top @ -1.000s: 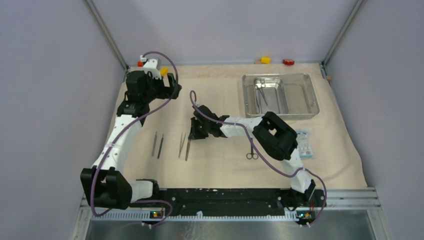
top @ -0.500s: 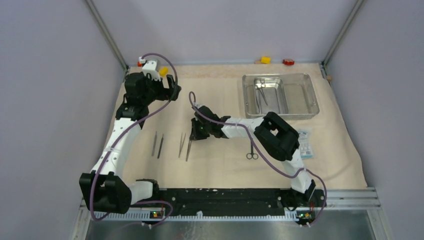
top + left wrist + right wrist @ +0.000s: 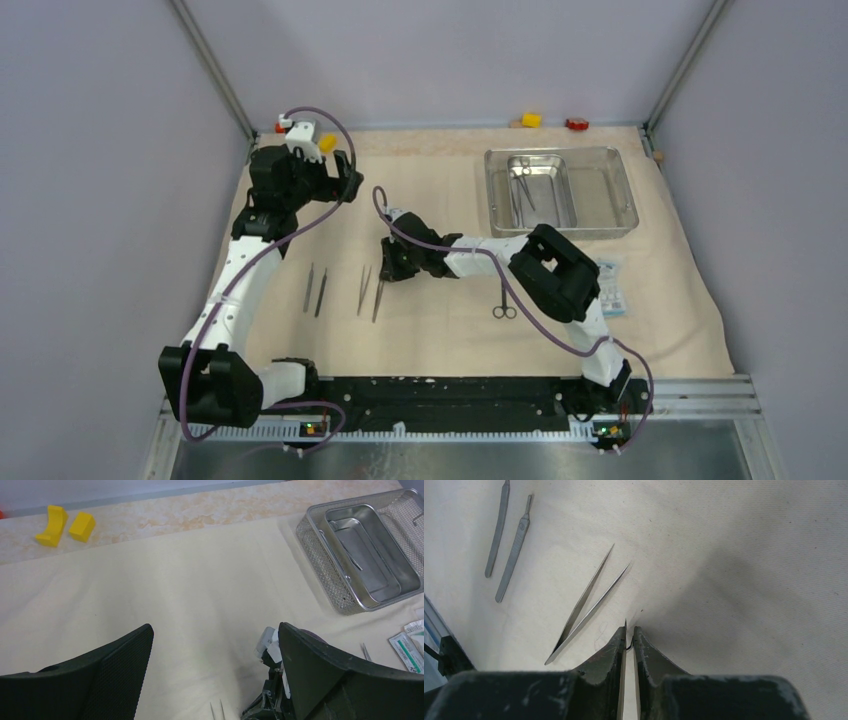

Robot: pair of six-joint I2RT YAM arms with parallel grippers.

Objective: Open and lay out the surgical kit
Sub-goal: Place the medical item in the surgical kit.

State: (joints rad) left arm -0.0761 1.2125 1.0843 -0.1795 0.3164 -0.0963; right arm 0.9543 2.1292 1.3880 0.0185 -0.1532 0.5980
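The beige cloth wrap (image 3: 450, 210) lies spread flat. The steel tray (image 3: 620, 190) stands at the back right with thin scissors-like tools (image 3: 522, 180) inside; it also shows in the left wrist view (image 3: 320, 545). Two grey handles (image 3: 314, 290), a pair of tweezers (image 3: 363, 290) and a thin tool (image 3: 376, 300) lie in a row; scissors (image 3: 504, 301) and packets (image 3: 610, 285) lie to the right. My right gripper (image 3: 389, 268) is low on the cloth, shut on the thin tool (image 3: 625, 625), beside the tweezers (image 3: 586, 607). My left gripper (image 3: 343, 180) hangs open and empty (image 3: 215, 630) over the far left.
Yellow blocks (image 3: 65, 522) lie on the bare table beyond the cloth's far left edge. A yellow block (image 3: 531, 120) and a red one (image 3: 576, 124) sit by the back wall. Walls close in on both sides. The right arm's wrist (image 3: 270, 690) shows below my left gripper.
My right gripper has turned slightly over the thin tool. The left gripper has barely moved. The laid-out tools have not moved.
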